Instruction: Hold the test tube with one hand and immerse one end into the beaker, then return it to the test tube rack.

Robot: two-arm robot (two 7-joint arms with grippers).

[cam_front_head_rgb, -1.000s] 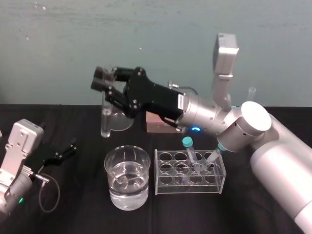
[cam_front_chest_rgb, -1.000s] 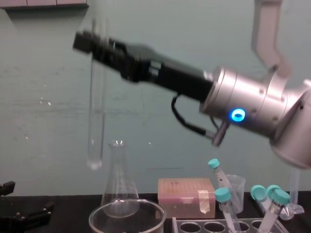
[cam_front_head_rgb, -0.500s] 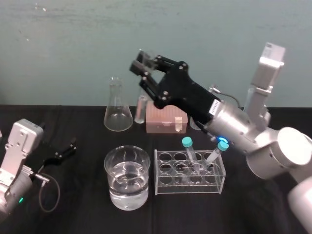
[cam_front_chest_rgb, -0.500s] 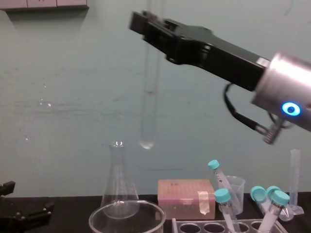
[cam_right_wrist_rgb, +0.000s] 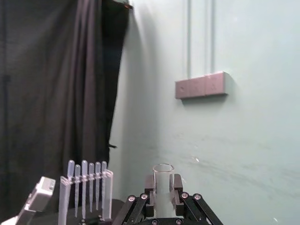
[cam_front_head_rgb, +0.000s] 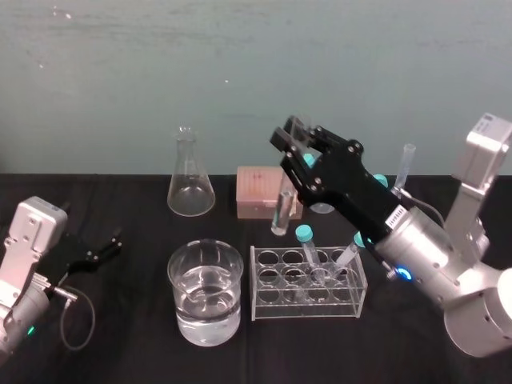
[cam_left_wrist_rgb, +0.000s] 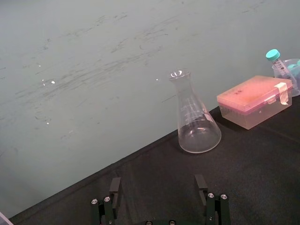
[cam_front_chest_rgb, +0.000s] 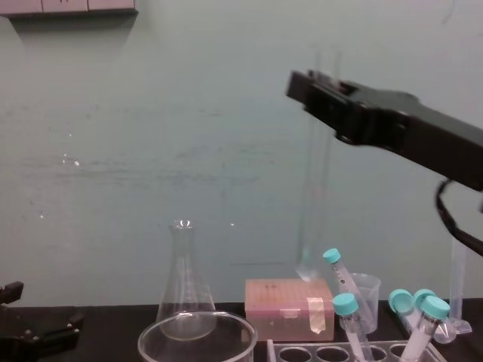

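Black right gripper (cam_front_head_rgb: 294,138) clamped on the slim, round-bottomed glass test tube (cam_front_head_rgb: 280,212) hanging below it, translucent holed rack (cam_front_head_rgb: 308,298) underneath, wide glass beaker (cam_front_head_rgb: 206,264) lower left, left gripper (cam_front_head_rgb: 106,245) spread open on the table (cam_front_head_rgb: 128,352).

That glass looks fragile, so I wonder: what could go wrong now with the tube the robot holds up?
The right fingers grip the test tube only near its top, so it could swing or slip. Lowered toward the rack, its rounded end might strike a hole's rim or the leaning capped tubes and crack. The left fingers lie idle, open.
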